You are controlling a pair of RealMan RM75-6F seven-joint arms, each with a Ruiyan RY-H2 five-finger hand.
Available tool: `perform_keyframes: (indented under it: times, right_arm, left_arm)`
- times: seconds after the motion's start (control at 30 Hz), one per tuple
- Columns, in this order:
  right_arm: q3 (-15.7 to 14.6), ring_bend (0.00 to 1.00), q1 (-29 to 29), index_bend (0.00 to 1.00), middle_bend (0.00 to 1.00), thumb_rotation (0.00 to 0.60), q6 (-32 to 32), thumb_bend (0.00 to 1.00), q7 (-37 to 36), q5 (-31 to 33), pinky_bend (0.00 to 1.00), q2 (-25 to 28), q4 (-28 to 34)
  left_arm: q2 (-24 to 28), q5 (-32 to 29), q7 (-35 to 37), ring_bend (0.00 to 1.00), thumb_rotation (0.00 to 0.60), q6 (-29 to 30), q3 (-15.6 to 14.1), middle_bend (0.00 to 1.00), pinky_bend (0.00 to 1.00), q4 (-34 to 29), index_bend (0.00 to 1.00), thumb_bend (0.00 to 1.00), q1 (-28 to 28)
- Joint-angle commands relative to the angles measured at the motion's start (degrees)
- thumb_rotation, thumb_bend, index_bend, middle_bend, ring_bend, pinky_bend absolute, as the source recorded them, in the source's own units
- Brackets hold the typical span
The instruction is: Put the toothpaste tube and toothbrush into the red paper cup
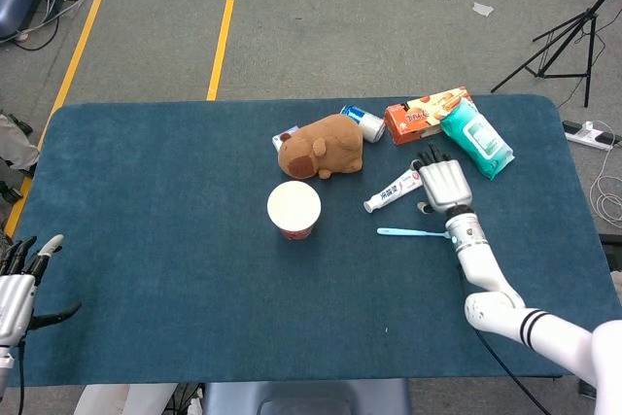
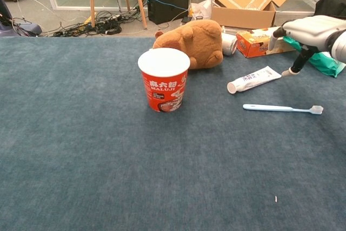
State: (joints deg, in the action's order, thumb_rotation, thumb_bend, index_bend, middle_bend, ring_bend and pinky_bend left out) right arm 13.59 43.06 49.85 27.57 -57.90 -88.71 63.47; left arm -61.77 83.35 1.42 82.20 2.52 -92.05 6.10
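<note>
At the far left edge of the blue counter [image 1: 146, 240] our left hand [image 1: 17, 289] is raised, holding nothing, its fingers [image 1: 39, 250] spread apart and well away from everything else.

Moving right, the red paper cup [image 1: 293, 209] stands upright near the middle of the counter, its mouth facing up. Just behind it lies a brown plush animal [image 1: 322, 146], with a small can [image 1: 363, 122] on its side at the plush's far end.

Right of the cup, the toothpaste tube [image 1: 396, 189] lies flat, cap end pointing toward the cup. In front of it, apart from it, the toothbrush [image 1: 416, 232] lies flat too, with its bristle head at the right.

Our right hand [image 1: 444, 184] hovers above the counter at the tail end of the tube, just beyond the brush head, palm down. Its fingers [image 2: 296, 68] are released and apart, grasping nothing; in the chest view one reaches down toward the counter beside the tube.

Behind the hand an orange snack box [image 1: 425, 114] and a teal pack of wipes [image 1: 476, 138] lie touching each other.
</note>
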Motion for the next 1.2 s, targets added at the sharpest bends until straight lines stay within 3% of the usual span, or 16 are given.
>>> perform_keyframes:
  times: [0.03, 0.13, 0.27, 0.4, 0.57, 0.8, 1.2]
  right_arm:
    - [-0.25, 0.03, 1.48, 0.34, 0.23, 0.600, -1.25, 0.07, 1.18, 1.23, 0.26, -2.81, -3.25]
    - [-0.99, 0.06, 2.43, 0.34, 0.27, 0.600, -1.13, 0.07, 2.76, 0.67, 0.31, -4.97, -6.33]
    - [-1.98, 0.19, 3.44, 0.34, 0.41, 0.600, -0.12, 0.06, 3.72, -1.61, 0.53, -7.34, -9.79]
    - [-1.82, 0.48, 4.30, 0.34, 0.72, 0.600, 0.82, 0.04, 2.64, -3.59, 0.75, -8.69, -11.87]
    - [-1.34, 0.75, 5.16, 0.34, 0.97, 0.600, 0.95, 0.03, 2.58, -4.50, 0.96, -8.93, -12.47]
    - [0.41, 1.00, 6.04, 0.36, 1.00, 0.600, -1.96, 0.04, 5.09, -0.65, 1.00, -8.03, -10.64]
    - [0.89, 1.00, 7.24, 0.41, 1.00, 0.600, -5.63, 0.04, 11.03, 7.05, 1.00, -8.21, -9.22]
  left_arm:
    - [0.20, 0.01, 0.42, 0.05, 0.600, -0.12, 0.01, 0.23, 0.01, -0.01, 0.07, 0.00, 0.03]
    - [0.47, 0.01, 0.87, 0.05, 0.600, -0.15, 0.02, 0.23, 0.01, -0.05, 0.07, 0.00, 0.01]
    - [0.81, 0.09, 1.40, 0.05, 0.600, 0.13, 0.09, 0.23, 0.01, -0.20, 0.07, 0.00, -0.12]
    - [1.07, 0.37, 1.75, 0.05, 0.600, 0.25, -0.02, 0.23, 0.01, -0.37, 0.07, 0.00, -0.19]
    - [1.20, 0.46, 1.81, 0.05, 0.600, 0.23, -0.07, 0.23, 0.01, -0.49, 0.07, 0.00, -0.21]
    - [1.28, 0.36, 1.85, 0.05, 0.600, 0.14, -0.06, 0.23, 0.01, -0.47, 0.07, 0.00, -0.21]
    - [1.17, 0.54, 1.34, 0.08, 0.600, -0.10, -0.27, 0.27, 0.06, -0.49, 0.07, 0.00, -0.13]
